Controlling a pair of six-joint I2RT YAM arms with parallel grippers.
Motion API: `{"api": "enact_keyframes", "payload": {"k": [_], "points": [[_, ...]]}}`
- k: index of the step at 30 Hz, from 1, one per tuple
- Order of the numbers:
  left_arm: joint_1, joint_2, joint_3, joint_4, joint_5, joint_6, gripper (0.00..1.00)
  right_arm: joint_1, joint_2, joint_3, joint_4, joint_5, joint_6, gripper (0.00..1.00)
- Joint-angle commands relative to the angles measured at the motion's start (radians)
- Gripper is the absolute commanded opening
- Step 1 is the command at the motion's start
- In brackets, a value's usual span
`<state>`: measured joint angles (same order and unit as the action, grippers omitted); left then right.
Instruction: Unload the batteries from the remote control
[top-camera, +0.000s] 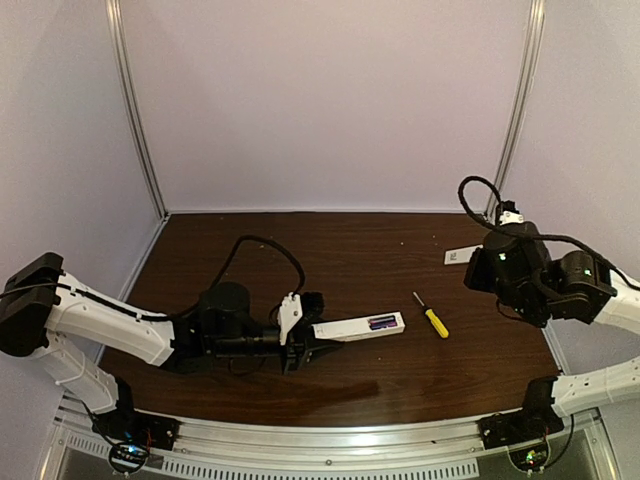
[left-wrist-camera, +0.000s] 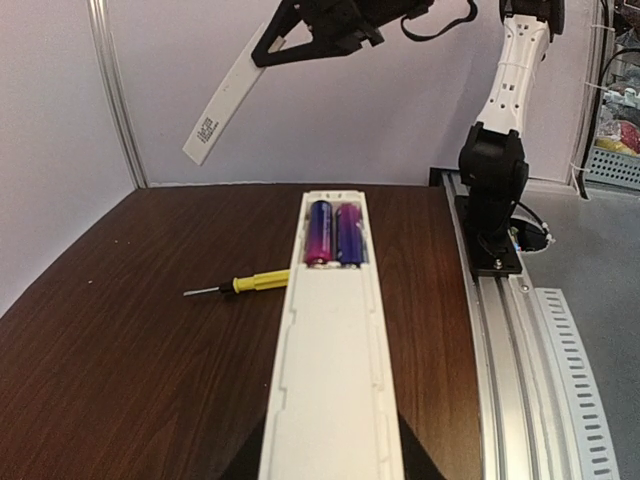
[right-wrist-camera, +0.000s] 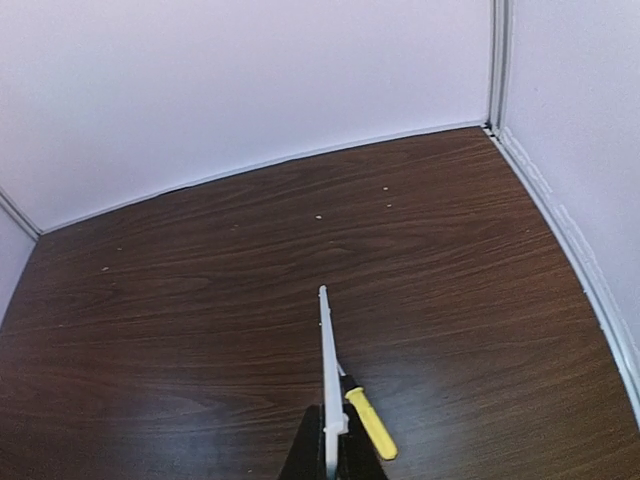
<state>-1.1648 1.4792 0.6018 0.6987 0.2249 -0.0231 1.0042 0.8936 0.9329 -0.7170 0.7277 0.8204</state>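
The white remote control (top-camera: 358, 326) is held just above the table, my left gripper (top-camera: 305, 335) shut on its near end. Its back is uncovered, and two purple-blue batteries (left-wrist-camera: 335, 232) lie side by side in the bay at the far end, also visible as the batteries (top-camera: 381, 322) from above. In the left wrist view the remote control (left-wrist-camera: 330, 370) runs straight away from my left gripper (left-wrist-camera: 328, 465). My right gripper (top-camera: 480, 262) hangs high at the right, shut on the thin white cover strip (right-wrist-camera: 328, 370), edge-on between its jaws.
A yellow-handled screwdriver (top-camera: 433, 317) lies on the brown table right of the remote, and shows in the right wrist view as the screwdriver (right-wrist-camera: 372, 423) below the strip. White walls close the back and sides. The aluminium rail (top-camera: 330, 440) runs along the near edge.
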Motion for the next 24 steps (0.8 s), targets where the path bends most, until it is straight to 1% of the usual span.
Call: {"api": "enact_keyframes", "payload": {"k": [1,4,8,13,20,24], "points": [[0.0,-0.022,-0.007,0.064,0.017,-0.009,0.0,-0.094,0.094,0.041,-0.088,0.048,-0.076,0.0],[-0.001,-0.022,-0.007,0.062,0.017,-0.009,0.0,-0.162,0.181,0.059,-0.079,0.017,-0.125,0.0],[-0.001,-0.018,-0.007,0.063,0.018,-0.01,0.0,-0.239,0.294,0.086,-0.09,0.044,-0.152,0.0],[0.0,-0.015,-0.001,0.05,0.027,-0.007,0.0,-0.331,0.461,0.126,-0.088,0.012,-0.202,0.0],[-0.001,-0.011,-0.001,0.047,0.033,-0.008,0.0,-0.413,0.661,0.184,-0.111,0.013,-0.229,0.0],[-0.001,-0.004,0.003,0.045,0.037,-0.008,0.0,-0.449,0.736,0.195,-0.074,-0.013,-0.258,0.0]]}}
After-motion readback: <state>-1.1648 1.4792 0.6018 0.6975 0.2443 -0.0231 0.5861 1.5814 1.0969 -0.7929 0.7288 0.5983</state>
